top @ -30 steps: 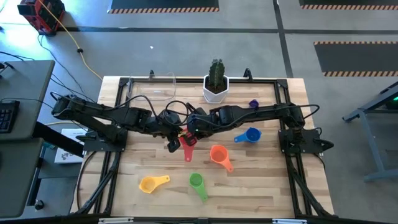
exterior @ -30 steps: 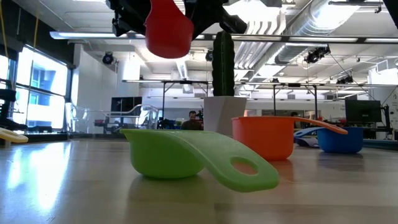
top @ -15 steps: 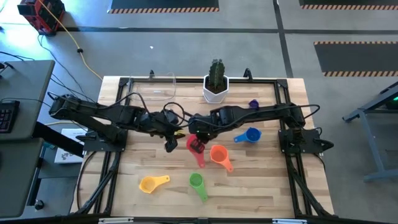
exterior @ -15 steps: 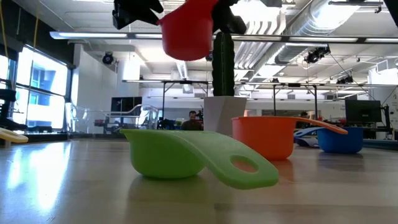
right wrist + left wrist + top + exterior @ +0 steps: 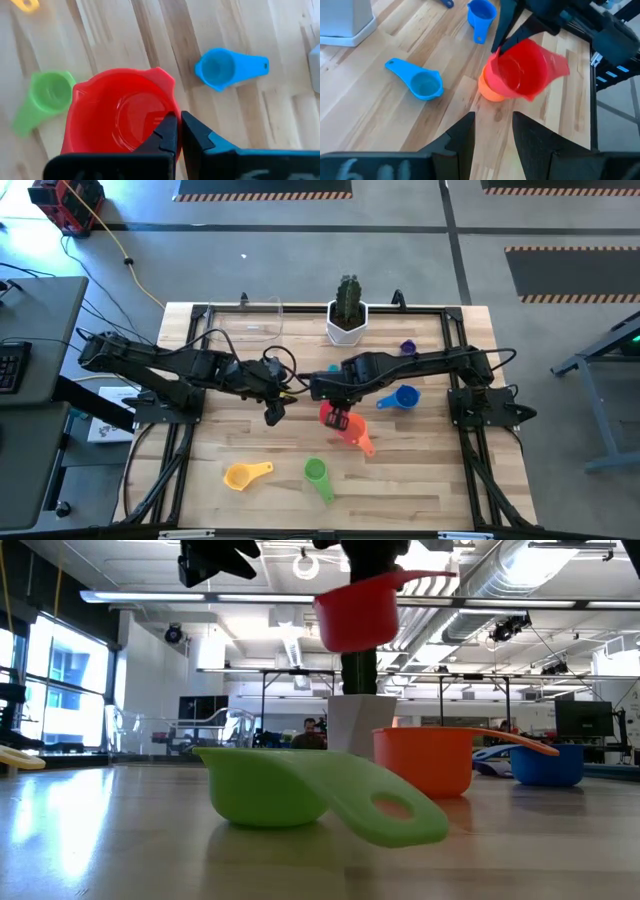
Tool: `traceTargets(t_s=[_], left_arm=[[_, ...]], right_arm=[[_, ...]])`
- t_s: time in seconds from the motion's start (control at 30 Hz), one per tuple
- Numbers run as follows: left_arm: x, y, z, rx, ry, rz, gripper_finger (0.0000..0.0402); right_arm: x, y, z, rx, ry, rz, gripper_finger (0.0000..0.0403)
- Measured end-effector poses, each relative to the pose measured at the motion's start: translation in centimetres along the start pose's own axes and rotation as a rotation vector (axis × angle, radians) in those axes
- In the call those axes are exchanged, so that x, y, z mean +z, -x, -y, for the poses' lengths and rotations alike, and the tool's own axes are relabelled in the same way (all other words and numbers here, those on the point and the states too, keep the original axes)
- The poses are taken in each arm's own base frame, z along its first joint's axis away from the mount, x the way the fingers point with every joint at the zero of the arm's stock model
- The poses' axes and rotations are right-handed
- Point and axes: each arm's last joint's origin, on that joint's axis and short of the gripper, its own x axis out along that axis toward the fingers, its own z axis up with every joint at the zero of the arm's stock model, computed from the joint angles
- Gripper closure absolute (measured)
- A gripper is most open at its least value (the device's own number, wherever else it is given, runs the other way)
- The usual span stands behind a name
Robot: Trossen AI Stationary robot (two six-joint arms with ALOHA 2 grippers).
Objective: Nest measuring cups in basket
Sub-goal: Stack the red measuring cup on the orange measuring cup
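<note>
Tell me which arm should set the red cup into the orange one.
Right. The right gripper already holds the red cup just above the orange cup; the left gripper is open, empty, off to the side.

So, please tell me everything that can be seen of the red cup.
The red cup is a round, glossy scoop that looks like plastic, smaller than the orange cup, empty and upright. It has a flared rim and a flat handle. The right gripper holds it, jaws shut on the rim. It hangs in the air, touching no other cup, above the orange cup near the table's middle.
</note>
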Motion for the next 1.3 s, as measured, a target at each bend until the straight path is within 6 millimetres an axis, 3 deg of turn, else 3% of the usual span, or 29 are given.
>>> traceTargets(t_s=[0.5, 0.67, 0.97, 1.3], left_arm=[[0.4, -0.1, -0.6, 0.021, 0.019, 0.014, 0.028], [0.6, -0.1, -0.9, 0.029, 0.027, 0.019, 0.028], [0.7, -0.2, -1.0, 0.033, 0.032, 0.024, 0.028], [0.7, -0.1, -1.0, 0.032, 0.032, 0.024, 0.028]], right_arm=[[-1.5, 1.5, 2.0, -0.15, 0.108, -0.059, 0.0403], [-4.3, 0.3, 3.0, -0.142, 0.067, -0.031, 0.0403], [-8.3, -0.1, 4.3, 0.066, -0.02, 0.186, 0.0403], [-11.5, -4.7, 4.3, 0.209, -0.101, 0.229, 0.0403]])
